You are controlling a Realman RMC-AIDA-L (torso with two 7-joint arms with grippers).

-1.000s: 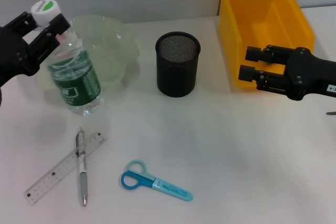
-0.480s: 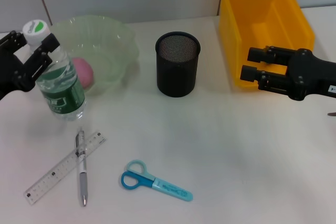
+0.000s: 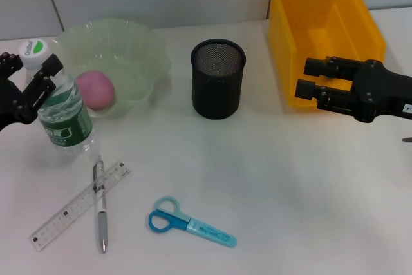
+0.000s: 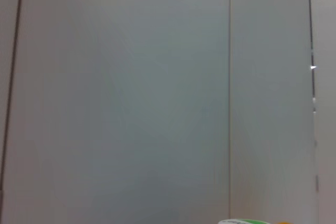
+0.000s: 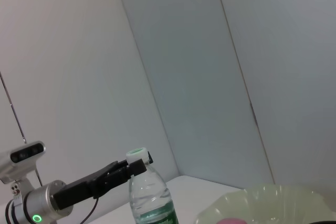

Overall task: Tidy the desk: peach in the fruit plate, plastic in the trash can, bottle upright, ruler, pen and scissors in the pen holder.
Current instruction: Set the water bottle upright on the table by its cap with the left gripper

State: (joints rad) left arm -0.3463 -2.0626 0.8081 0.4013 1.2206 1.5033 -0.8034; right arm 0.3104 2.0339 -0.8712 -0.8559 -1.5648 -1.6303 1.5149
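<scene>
Left gripper (image 3: 35,76) at the frame's left edge clamps the upright bottle's (image 3: 61,117) neck. Right gripper (image 3: 308,76), jaws narrowly apart, hovers before the yellow bin (image 3: 322,24).

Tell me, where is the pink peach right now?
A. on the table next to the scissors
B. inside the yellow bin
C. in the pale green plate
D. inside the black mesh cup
C: the pink peach lies inside the pale green plate, just behind the bottle that the left claw holds by the neck.
</scene>
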